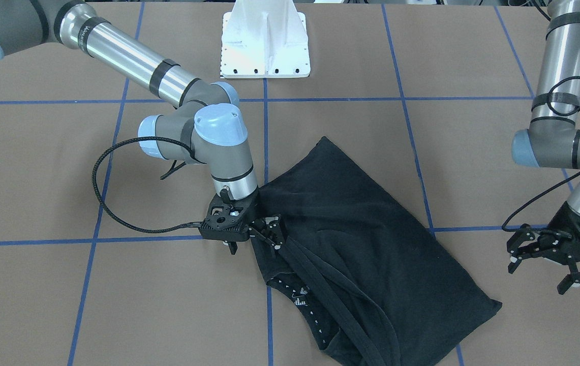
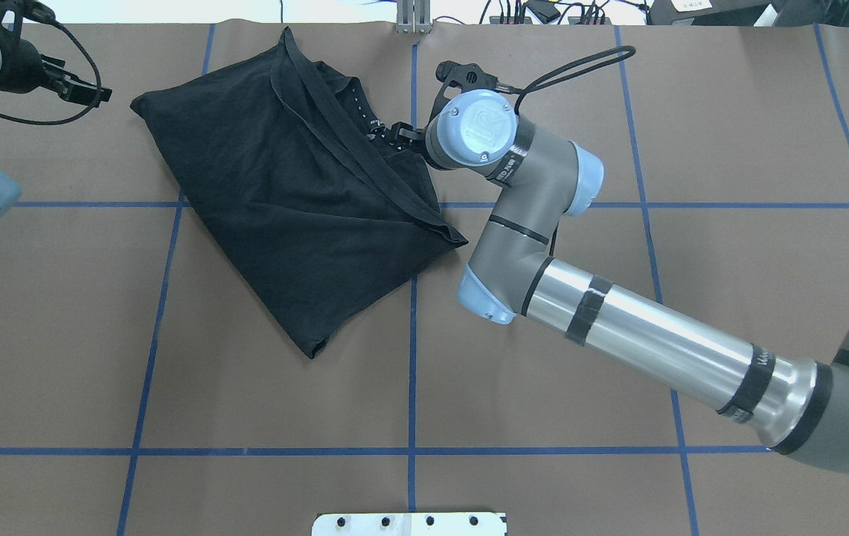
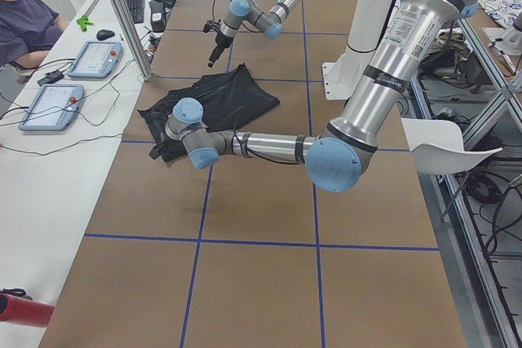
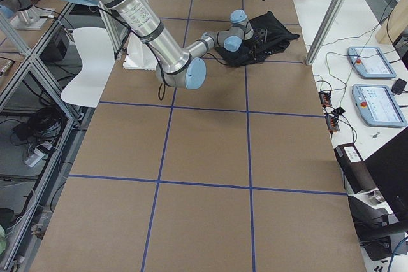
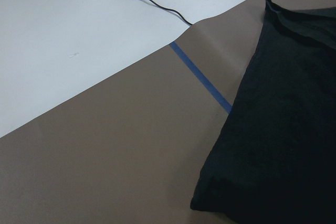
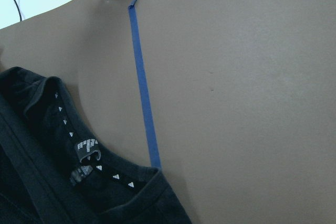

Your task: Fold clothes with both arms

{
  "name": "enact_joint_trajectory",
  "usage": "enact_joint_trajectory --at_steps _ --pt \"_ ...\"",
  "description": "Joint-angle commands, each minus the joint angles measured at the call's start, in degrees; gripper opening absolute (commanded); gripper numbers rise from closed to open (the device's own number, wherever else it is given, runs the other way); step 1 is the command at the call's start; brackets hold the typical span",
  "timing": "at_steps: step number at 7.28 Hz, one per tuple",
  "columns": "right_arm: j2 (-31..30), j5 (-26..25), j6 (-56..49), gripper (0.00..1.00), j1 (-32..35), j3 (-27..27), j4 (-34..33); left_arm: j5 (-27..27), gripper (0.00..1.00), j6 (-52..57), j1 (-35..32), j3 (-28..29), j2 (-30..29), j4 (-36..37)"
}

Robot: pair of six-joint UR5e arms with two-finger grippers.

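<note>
Shirt (image 1: 371,244) first, nearest the front camera: black, folded to a slanted oblong, flat on the table (image 1: 40,193), collar end with its small label (image 6: 88,149) closest. Just behind the collar the right gripper (image 1: 269,235) sits low at the shirt's edge (black on black, so whether it pinches cloth or stands agape I cannot tell). Level with it, well off to the shirt's other side, the left gripper (image 1: 544,267) hangs with fingers spread, holding nothing. Farthest back, the white base (image 1: 265,46)

Brown table (image 2: 729,134) w/ blue tape grid (image 2: 411,372) carries folded black T-shirt (image 2: 283,201) & white base (image 1: 265,46).
</note>
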Motion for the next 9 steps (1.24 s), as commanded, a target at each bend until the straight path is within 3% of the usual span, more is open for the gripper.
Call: enact_joint_trajectory --at_steps 1,3,6,8,9 --pt "1.08 -1.60 0.35 0.95 -1.02 -2.91 1.20 -0.07 1.00 -1.04 0.15 -0.51 0.47 0.00" --pt "5.54 -2.48 0.26 0.90 -1.11 -12.88 7.41 -0.07 1.00 -1.04 0.15 -1.12 0.99 0.00" --pt "6.18 -3.44 -0.18 0.73 -1.20 -14.60 7.27 -0.07 1.00 -1.12 0.15 -1.65 1.61 -0.09" --pt "6.18 -3.53 -0.18 0.56 -1.46 -14.95 7.27 -0.07 1.00 -1.12 0.15 -1.91 1.70 0.00" --pt "6.27 -3.45 -0.18 0.39 -1.46 -14.96 7.27 -0.07 1.00 -1.13 0.15 -1.91 1.70 0.00"
